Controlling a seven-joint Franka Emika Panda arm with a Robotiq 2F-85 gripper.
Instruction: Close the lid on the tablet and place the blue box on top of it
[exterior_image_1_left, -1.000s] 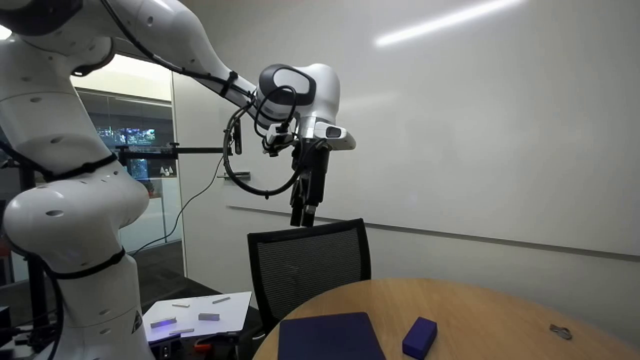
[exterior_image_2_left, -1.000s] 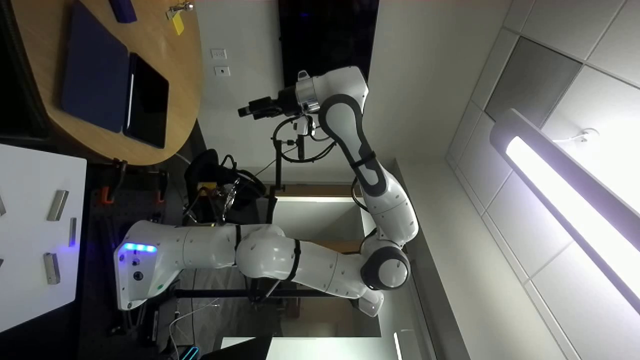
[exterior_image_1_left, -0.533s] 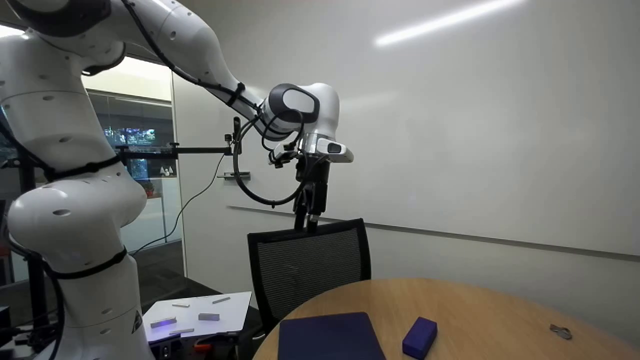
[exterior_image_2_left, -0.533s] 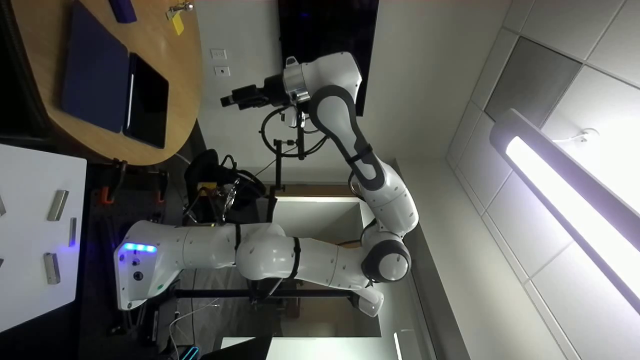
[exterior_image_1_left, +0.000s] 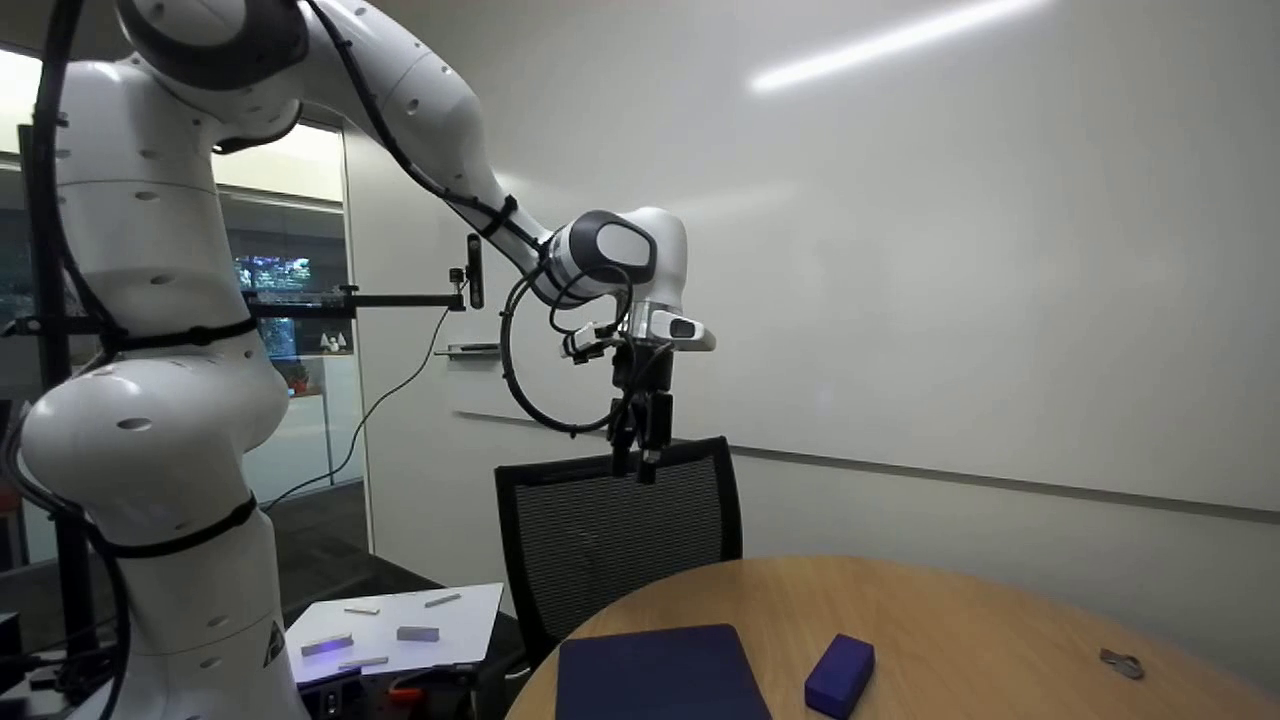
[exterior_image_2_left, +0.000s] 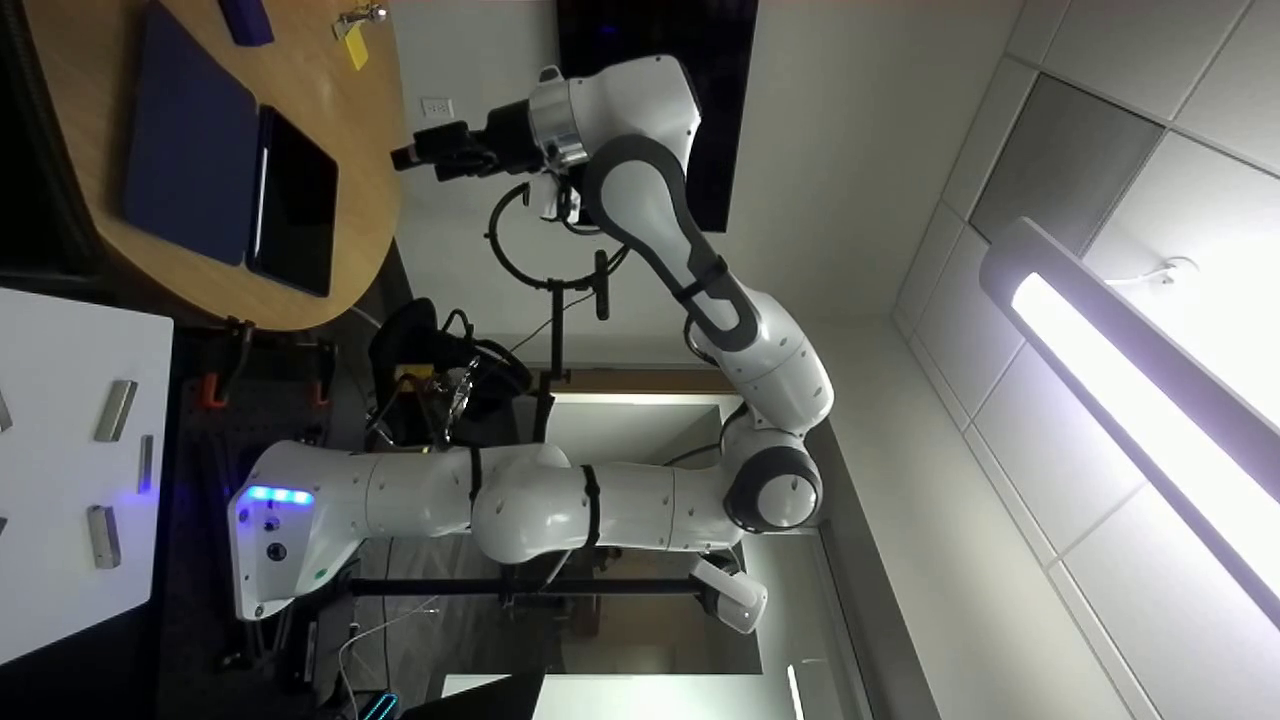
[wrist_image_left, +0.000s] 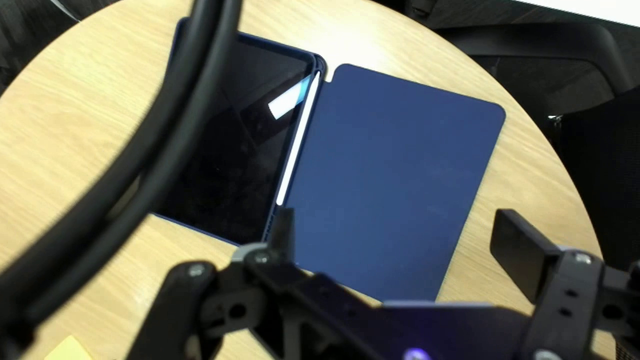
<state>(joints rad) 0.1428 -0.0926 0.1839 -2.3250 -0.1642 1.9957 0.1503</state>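
Observation:
The tablet (exterior_image_2_left: 295, 205) lies on the round table with its black screen up. Its navy lid (exterior_image_2_left: 190, 150) is folded open flat beside it, and a white pen lies along the fold. The wrist view shows the tablet (wrist_image_left: 240, 145) and the lid (wrist_image_left: 395, 170); in an exterior view only the lid (exterior_image_1_left: 655, 675) shows. The blue box (exterior_image_1_left: 840, 675) sits on the table apart from the lid; it shows partly in an exterior view (exterior_image_2_left: 246, 22) and is out of the wrist view. My gripper (wrist_image_left: 395, 225) is open and empty, pointing down, well above the table in both exterior views (exterior_image_1_left: 634, 472) (exterior_image_2_left: 422, 165).
A small metal object (exterior_image_2_left: 360, 18) with a yellow tag (exterior_image_2_left: 356, 46) lies on the wooden table (exterior_image_1_left: 930, 630) beyond the box. A black mesh chair (exterior_image_1_left: 620, 540) stands at the table edge. A white board (exterior_image_1_left: 400, 625) with several metal bars is near the robot base.
My gripper has moved lower and closer to the table, shifting slightly right in an exterior view. The tablet, lid and blue box have not moved.

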